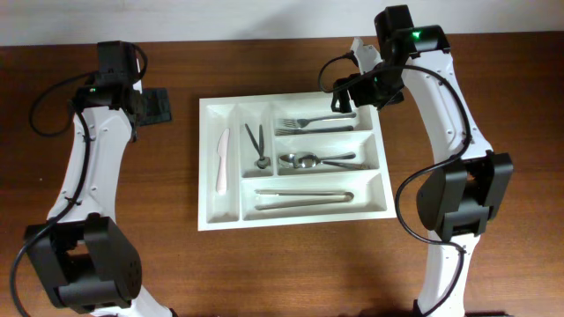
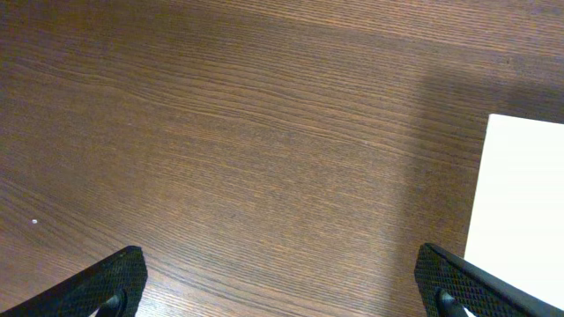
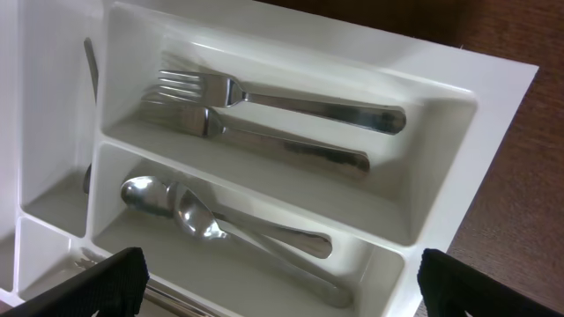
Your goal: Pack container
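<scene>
The white five-compartment container lies mid-table. It holds a white knife, dark tongs, two forks, two spoons and long metal tongs. My left gripper is open and empty over bare wood left of the container, whose corner shows in the left wrist view. My right gripper is open and empty, above the container's far right corner. The right wrist view shows the forks and spoons between its open fingers.
The brown wooden table surrounds the container. A white wall edge runs along the far side. Both arm bases stand at the near edge, left and right.
</scene>
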Robot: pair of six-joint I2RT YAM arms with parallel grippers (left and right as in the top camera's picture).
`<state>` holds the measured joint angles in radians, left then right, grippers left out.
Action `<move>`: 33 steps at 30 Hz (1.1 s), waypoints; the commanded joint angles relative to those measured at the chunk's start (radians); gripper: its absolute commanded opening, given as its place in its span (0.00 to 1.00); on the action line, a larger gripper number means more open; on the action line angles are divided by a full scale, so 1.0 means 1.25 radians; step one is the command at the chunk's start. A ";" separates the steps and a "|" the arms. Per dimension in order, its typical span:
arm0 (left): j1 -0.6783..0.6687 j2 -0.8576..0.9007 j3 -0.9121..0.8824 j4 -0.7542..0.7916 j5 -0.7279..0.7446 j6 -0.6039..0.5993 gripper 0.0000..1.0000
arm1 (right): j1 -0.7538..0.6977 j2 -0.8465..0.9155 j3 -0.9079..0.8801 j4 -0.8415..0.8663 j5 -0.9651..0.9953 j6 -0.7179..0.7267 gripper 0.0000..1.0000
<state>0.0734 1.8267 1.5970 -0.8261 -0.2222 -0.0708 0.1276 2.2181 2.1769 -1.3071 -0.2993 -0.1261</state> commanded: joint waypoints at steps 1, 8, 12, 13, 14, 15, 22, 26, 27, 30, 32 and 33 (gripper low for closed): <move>-0.001 0.002 0.010 0.002 -0.008 0.013 0.99 | 0.002 -0.004 0.013 0.002 0.004 0.009 0.99; -0.001 0.002 0.010 0.002 -0.008 0.013 0.99 | -0.002 -0.079 0.010 0.002 0.007 0.009 0.99; -0.001 0.002 0.010 0.002 -0.008 0.013 0.99 | 0.019 -0.231 0.010 0.003 0.007 0.009 0.99; -0.001 0.002 0.010 0.002 -0.008 0.013 0.99 | 0.032 -0.285 0.010 0.003 0.007 0.009 0.99; -0.001 0.002 0.010 0.002 -0.008 0.013 0.99 | 0.039 -0.319 0.010 0.002 0.007 0.009 0.99; -0.001 0.002 0.010 0.002 -0.008 0.013 0.99 | 0.050 -0.361 0.010 0.002 0.007 0.009 0.99; -0.001 0.002 0.010 0.002 -0.008 0.013 0.99 | 0.112 -0.687 0.010 0.002 0.007 0.009 0.99; -0.001 0.002 0.010 0.002 -0.008 0.013 0.99 | 0.111 -0.833 0.000 0.002 0.007 0.009 0.99; -0.001 0.002 0.010 0.002 -0.008 0.013 0.99 | 0.112 -0.858 -0.006 0.002 0.007 0.009 0.99; -0.001 0.002 0.010 0.002 -0.008 0.013 0.99 | 0.108 -0.982 -0.062 0.052 0.055 -0.057 0.99; -0.001 0.002 0.010 0.002 -0.008 0.013 0.99 | 0.089 -1.052 -0.118 0.140 0.055 -0.064 0.99; -0.001 0.002 0.010 0.002 -0.008 0.013 0.99 | 0.078 -1.088 -0.152 0.193 0.056 -0.063 0.99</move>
<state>0.0734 1.8267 1.5970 -0.8265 -0.2218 -0.0711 0.2577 0.9657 2.0781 -1.1770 -0.2649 -0.1688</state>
